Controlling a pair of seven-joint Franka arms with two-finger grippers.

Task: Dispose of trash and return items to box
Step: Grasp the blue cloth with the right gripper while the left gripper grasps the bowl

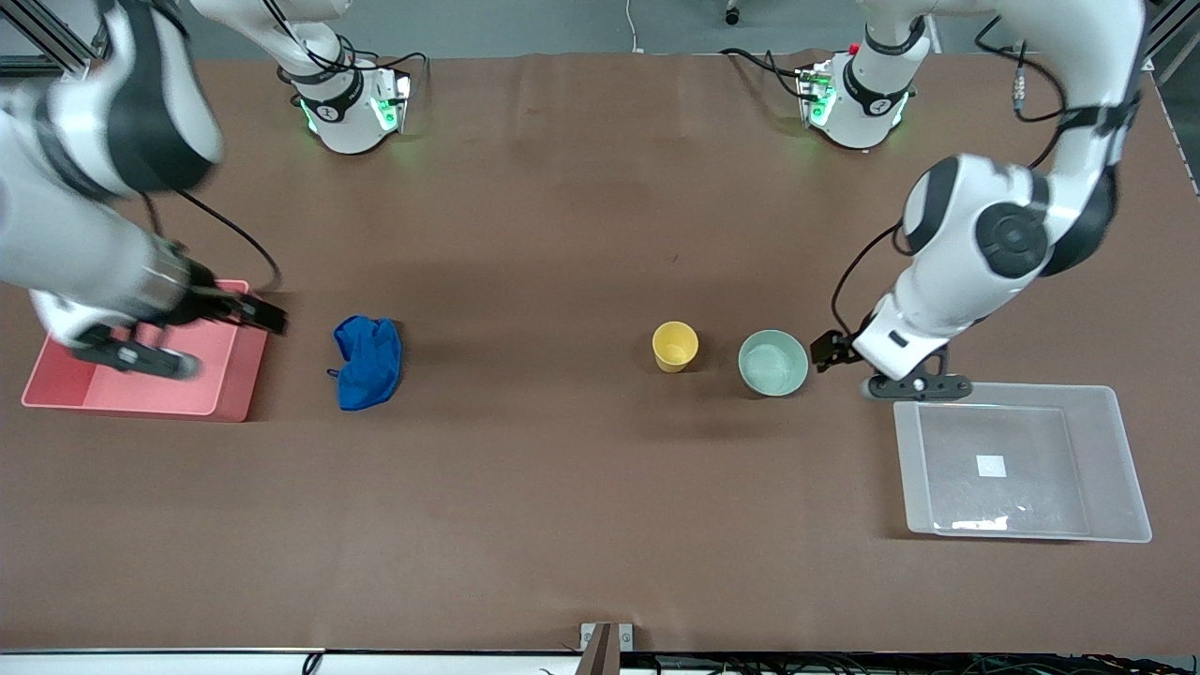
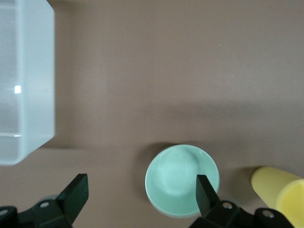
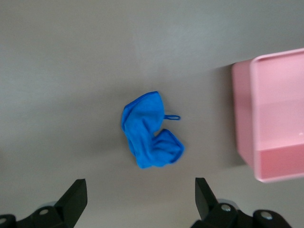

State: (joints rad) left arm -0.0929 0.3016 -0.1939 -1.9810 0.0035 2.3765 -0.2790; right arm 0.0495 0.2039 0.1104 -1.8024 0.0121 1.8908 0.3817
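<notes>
A wide table covered in plain brown material (image 1: 562,487) filled the scene, the two arm bases at its far edge. Nothing had yet been put away, as far as could be judged. The crumpled bright blue cloth wad (image 1: 367,362) lay on the table just beside the opaque pink plastic bin (image 1: 230,394), toward the right arm's end. The small yellow plastic cup (image 1: 675,346) and pale green round bowl (image 1: 772,363) stood side by side near the clear rectangular plastic box (image 1: 1120,459), which was empty. The left gripper (image 2: 142,194) hung spread wide and empty just beside the bowl. The right gripper (image 3: 137,199), also wide open and holding nothing, hovered over the pink bin's edge. The white square sticker (image 1: 991,465) on the box's bottom showed no legible writing.
</notes>
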